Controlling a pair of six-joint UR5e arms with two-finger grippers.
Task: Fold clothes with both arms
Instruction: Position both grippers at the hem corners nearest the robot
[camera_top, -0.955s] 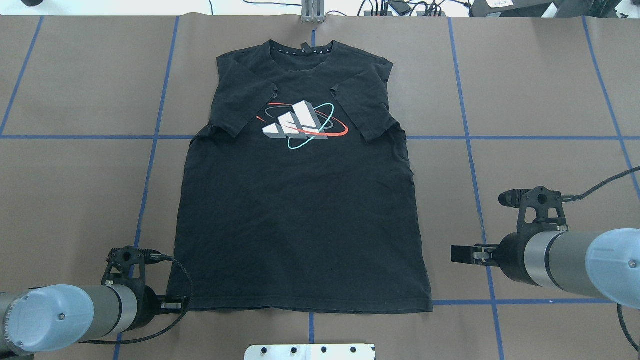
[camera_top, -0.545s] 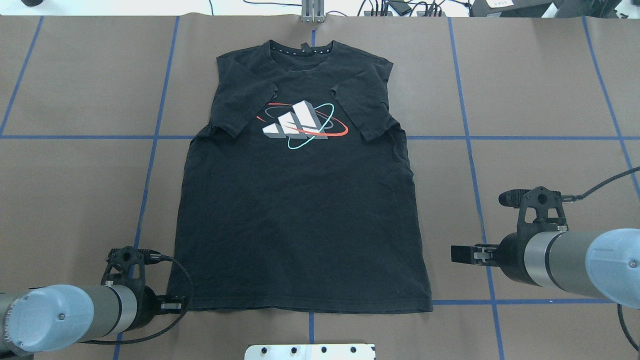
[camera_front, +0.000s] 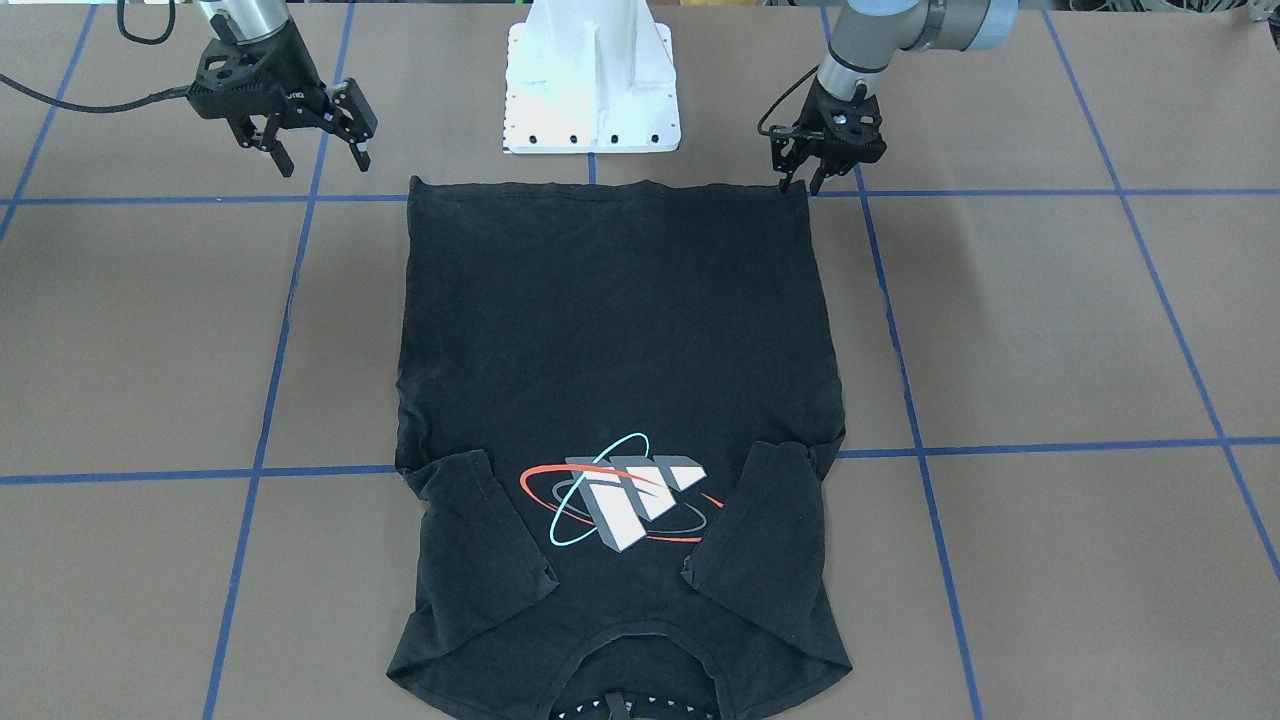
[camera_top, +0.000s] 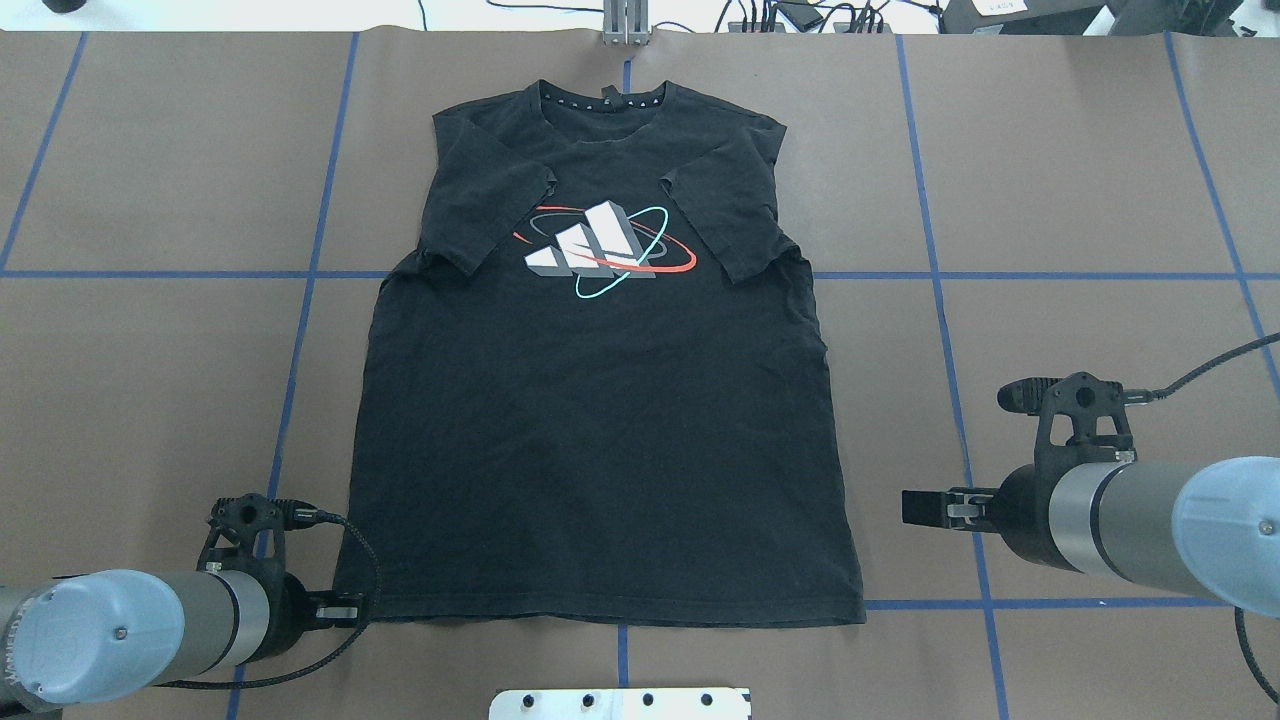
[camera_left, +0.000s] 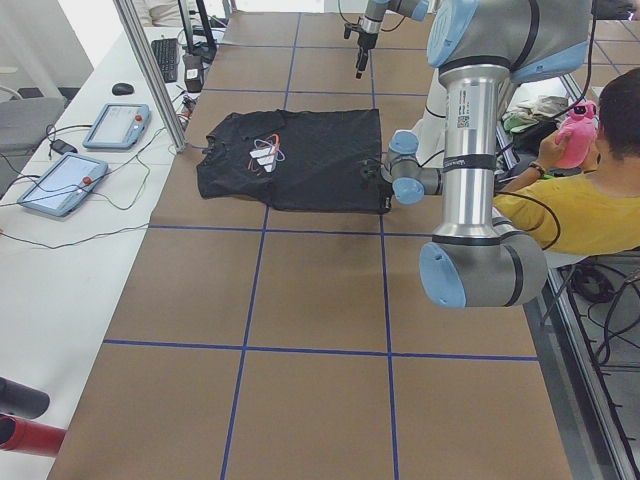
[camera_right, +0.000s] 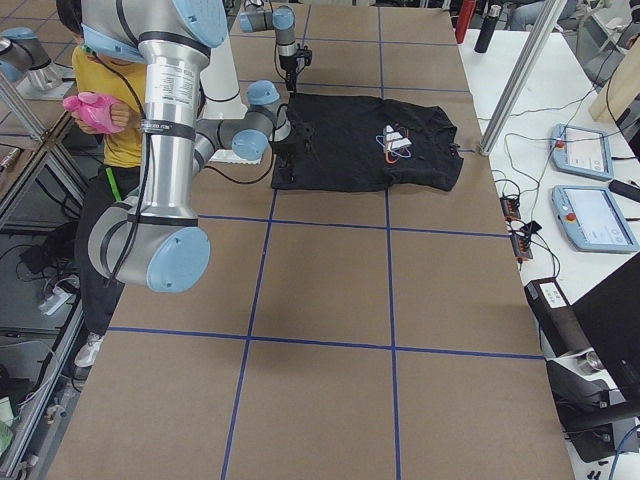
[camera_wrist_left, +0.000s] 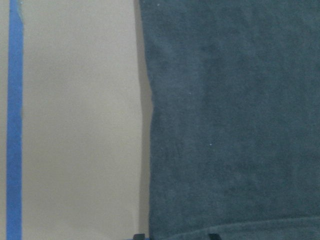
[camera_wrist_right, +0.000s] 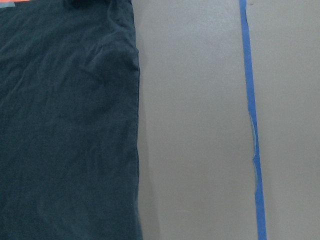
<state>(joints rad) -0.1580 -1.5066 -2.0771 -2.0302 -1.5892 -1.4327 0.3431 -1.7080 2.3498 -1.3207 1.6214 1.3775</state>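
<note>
T-shirt: the black T-shirt (camera_top: 600, 430) lies flat in the middle of the brown table (camera_top: 1080, 180), logo (camera_top: 600, 250) facing up.
Collar: the collar (camera_top: 605, 100) points to the far side, close to the table's far edge.
Sleeves: both sleeves (camera_top: 490, 215) are folded inward over the chest, their ends just beside the logo.
Hem: the hem (camera_top: 600, 612) runs straight along the near side, just clear of the white mounting base (camera_front: 592, 90).
Side edges: the left and right edges are fairly straight, with slight ripples below the sleeves.
Left gripper: the left gripper (camera_front: 800, 186) points down at the near left corner of the hem. Its fingers stand narrowly apart. In the left wrist view the two tips show with flat cloth and the hem seam between them, so nothing is pinched.
Right gripper: the right gripper (camera_front: 325, 163) has its fingers spread wide and holds nothing. It sits over bare table, apart from the shirt's near right corner, between the right edge and a blue tape line (camera_top: 940, 300).
Open room: bare table stretches wide to the left and right of the shirt. On the near side there is only a narrow strip between hem and base.
Arms: the left arm (camera_top: 130, 630) and right arm (camera_top: 1130, 530) come in low from the near corners.
Off the table: a person (camera_left: 590, 200) sits behind the robot.
</note>
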